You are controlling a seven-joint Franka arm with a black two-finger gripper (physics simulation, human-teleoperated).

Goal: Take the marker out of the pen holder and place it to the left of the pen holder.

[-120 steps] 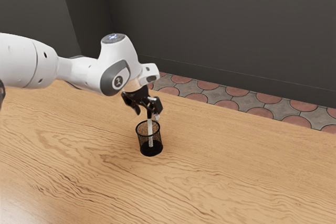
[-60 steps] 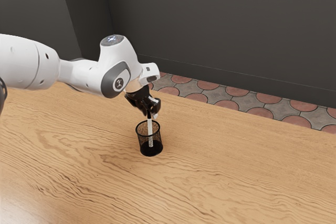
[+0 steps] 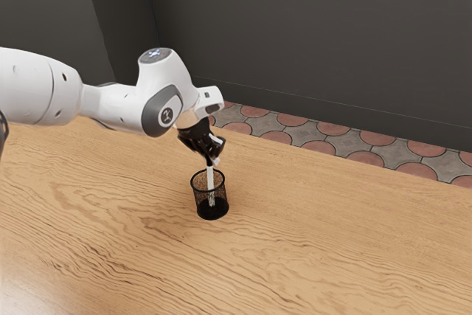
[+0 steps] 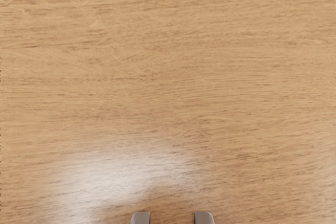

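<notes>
Ext. view: white 7-joint robot arm w/ grey trim (image 3: 162,105) comes in from the ext. view's left & angles down twd. the black 2-finger gripper (image 3: 212,161), which sits just above a round black mesh pen holder (image 3: 212,213). Its 2 fingers are drawn in nr. each other, 1 on either side of the slim white marker w/ dark top (image 3: 210,179), & pinch it by that dark upper end; gap approx. the marker's own width.

Marker's loc.: lower part inside the holder, nr. vert., bottom end down nr. the base; upper part sticks up past the rim into the grip. So it's gripped but not out of the holder.

Holder stands upright on the light-brown wood-grain table (image 3: 332,234). Behind the table's far edge: red & grey patterned floor tiles (image 3: 317,147), then a dark grey wall (image 3: 310,42).

Wrist view: table's grain w/ a pale patch of glare (image 4: 115,177), plus 2 greyish fingertips (image 4: 140,218) at the lower edge, apart, w/ tabletop visible btwn. them.
</notes>
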